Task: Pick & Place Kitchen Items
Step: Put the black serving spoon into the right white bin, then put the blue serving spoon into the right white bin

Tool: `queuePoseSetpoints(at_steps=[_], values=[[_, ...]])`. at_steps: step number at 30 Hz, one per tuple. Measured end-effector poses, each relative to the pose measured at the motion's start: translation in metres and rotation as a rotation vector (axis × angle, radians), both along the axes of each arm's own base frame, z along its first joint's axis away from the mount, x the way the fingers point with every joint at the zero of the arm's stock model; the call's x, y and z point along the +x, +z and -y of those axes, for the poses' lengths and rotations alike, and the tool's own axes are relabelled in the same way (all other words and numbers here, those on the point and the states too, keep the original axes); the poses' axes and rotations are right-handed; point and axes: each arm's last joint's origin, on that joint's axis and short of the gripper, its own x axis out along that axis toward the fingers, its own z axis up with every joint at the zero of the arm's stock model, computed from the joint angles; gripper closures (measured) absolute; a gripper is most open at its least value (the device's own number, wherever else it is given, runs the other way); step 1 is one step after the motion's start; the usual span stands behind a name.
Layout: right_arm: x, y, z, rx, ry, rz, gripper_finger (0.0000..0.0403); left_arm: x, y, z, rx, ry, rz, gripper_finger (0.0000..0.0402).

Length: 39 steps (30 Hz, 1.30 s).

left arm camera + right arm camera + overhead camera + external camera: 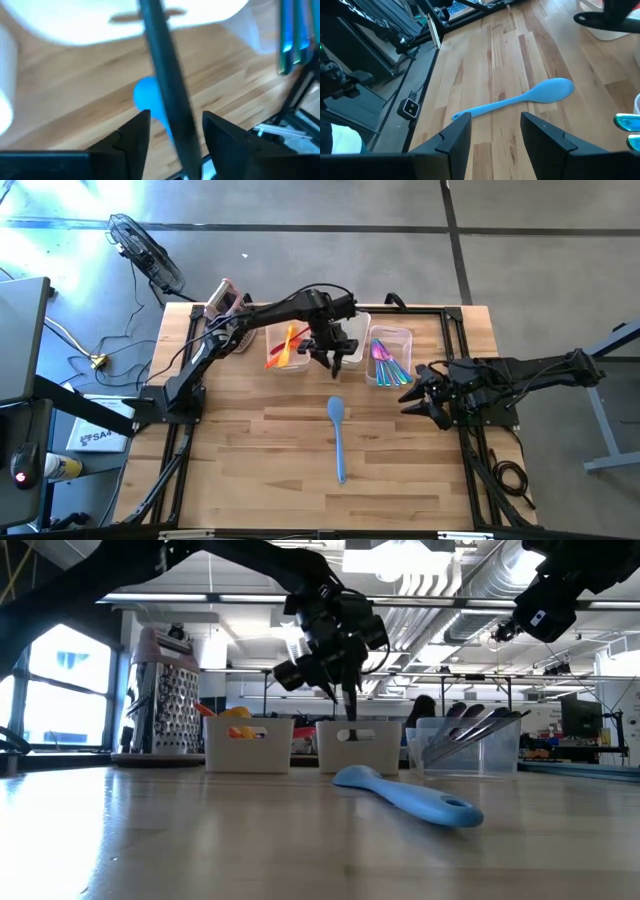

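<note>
My left gripper (333,360) hangs over the near rim of the middle white bin (358,330), pointing steeply down, fingers apart. A dark slim utensil (167,85) runs between them and, in the low view, reaches down behind the bin's wall (358,745). A blue spoon (337,435) lies flat on the wooden table in front of the bins. The left bin (288,348) holds orange, red and yellow utensils. The right clear bin (390,358) holds purple, green and blue ones. My right gripper (415,402) waits open above the table's right side, empty. My left gripper's fingers (135,137) stand on either side of the dark utensil's handle (180,130), coming from above and slanting down, across the handle. A thin gap shows on each side of the blurred handle. I cannot tell whether either finger touches it.
A metal box grater (222,300) with a pink handle stands at the far left corner, beside the left bin. Open wooden tabletop (250,460) spreads across the near half around the blue spoon. A black frame rail (470,470) runs along the table's right edge.
</note>
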Motion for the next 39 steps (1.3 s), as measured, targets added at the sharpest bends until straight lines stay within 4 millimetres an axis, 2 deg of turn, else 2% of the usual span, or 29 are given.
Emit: queuePoseSetpoints(at_steps=[6, 13, 21, 25, 27, 30, 35, 39], values=[[0.0, -0.001, 0.0, 0.001, 0.002, -0.006, 0.0238, 0.009, 0.003, -0.002, 0.001, -0.009, 0.107, 0.0214], [0.0, -0.001, 0.0, 0.001, 0.012, -0.006, 0.0238, 0.017, 0.01, -0.003, -0.172, -0.042, 0.263, 0.0212], [-0.001, -0.001, -0.002, 0.03, 0.071, -0.011, 0.0238, 0.007, 0.01, -0.013, -0.119, 0.028, 0.176, 0.0211], [-0.002, 0.0, -0.006, 0.046, 0.124, -0.009, 0.0238, -0.002, 0.025, -0.01, -0.084, 0.034, 0.173, 0.0211], [-0.002, 0.0, -0.009, 0.052, 0.142, -0.008, 0.0238, -0.007, 0.04, 0.0, -0.062, 0.023, 0.176, 0.0211], [-0.003, 0.0, -0.012, 0.055, 0.163, -0.009, 0.0238, -0.015, 0.065, 0.027, -0.024, -0.016, 0.177, 0.0211], [-0.006, 0.003, -0.013, 0.059, 0.177, 0.009, 0.0238, -0.03, 0.108, 0.084, 0.104, -0.065, 0.193, 0.0211], [-0.007, 0.003, -0.013, 0.058, 0.179, 0.013, 0.0238, -0.038, 0.128, 0.13, 0.212, -0.066, 0.214, 0.0211]])
